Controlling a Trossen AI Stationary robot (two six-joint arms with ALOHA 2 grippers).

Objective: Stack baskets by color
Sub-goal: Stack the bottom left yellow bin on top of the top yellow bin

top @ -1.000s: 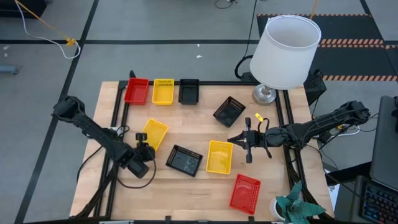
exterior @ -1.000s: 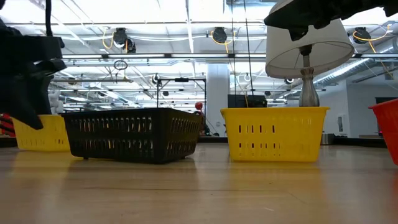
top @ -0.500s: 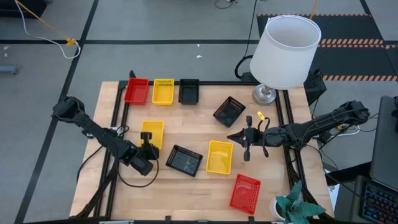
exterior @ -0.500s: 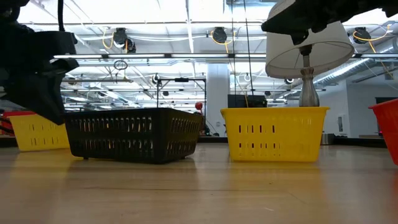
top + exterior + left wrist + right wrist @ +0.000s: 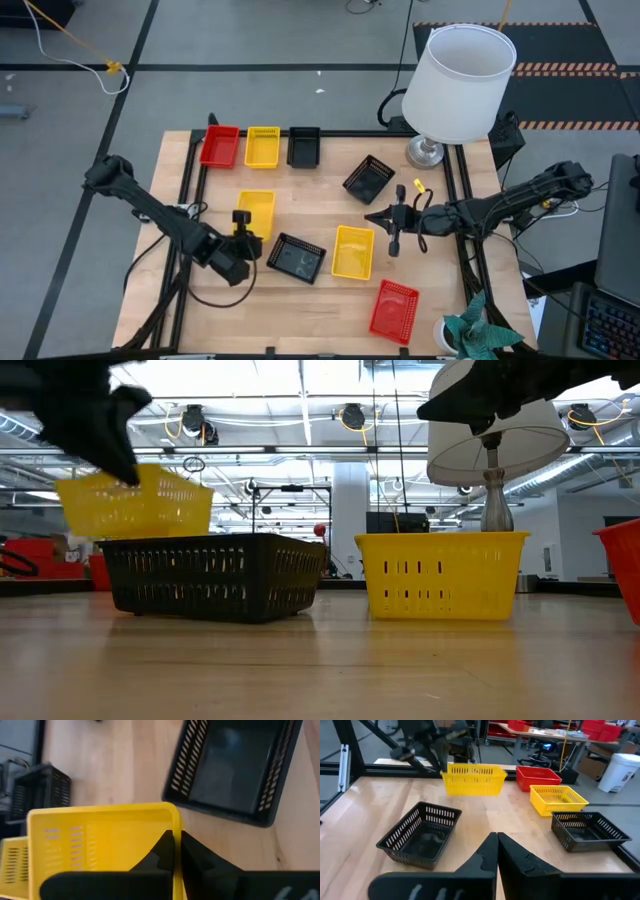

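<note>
Wooden table [image 5: 320, 310] | left end effector [image 5: 241, 222] clamped on yellow basket [image 5: 255, 208] — now lifted | right end effector [image 5: 392, 241] together — hovering

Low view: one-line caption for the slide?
Left gripper lifts a yellow basket above the black basket; a second yellow basket sits on the table.

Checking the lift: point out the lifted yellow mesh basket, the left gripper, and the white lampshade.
Lifted yellow mesh basket [image 5: 135, 505], low view, side wall.
Left gripper [image 5: 173, 851], left wrist view, between fingertips.
White lampshade [image 5: 460, 95], high view, outer side.
</note>
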